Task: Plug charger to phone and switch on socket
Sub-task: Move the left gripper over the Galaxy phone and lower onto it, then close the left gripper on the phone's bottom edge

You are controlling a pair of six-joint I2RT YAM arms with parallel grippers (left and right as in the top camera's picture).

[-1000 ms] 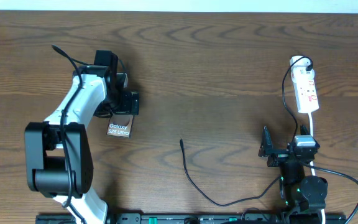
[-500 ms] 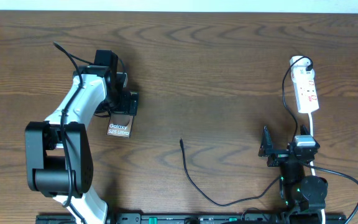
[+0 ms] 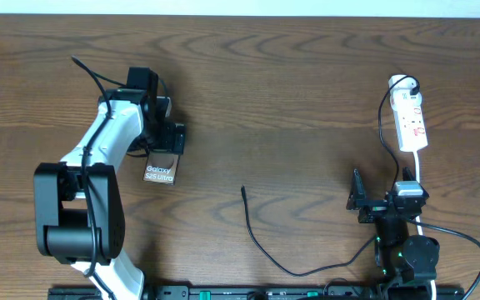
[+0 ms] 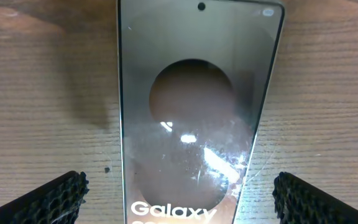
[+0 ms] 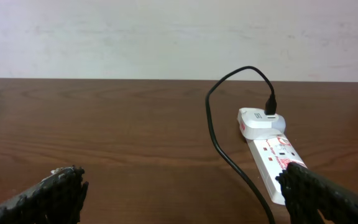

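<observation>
The phone lies flat on the table at the left, lettering up; in the left wrist view it fills the middle. My left gripper is open, its fingers spread either side of the phone's lower end, not touching it. The charger cable runs across the table's near middle, its plug tip free; its other end is plugged into a white adapter on the socket, at the far right. My right gripper is open and empty, near the socket.
The socket's white lead runs down past the right arm's base. The left arm reaches over the table's left part. A pale wall stands beyond the table's far edge.
</observation>
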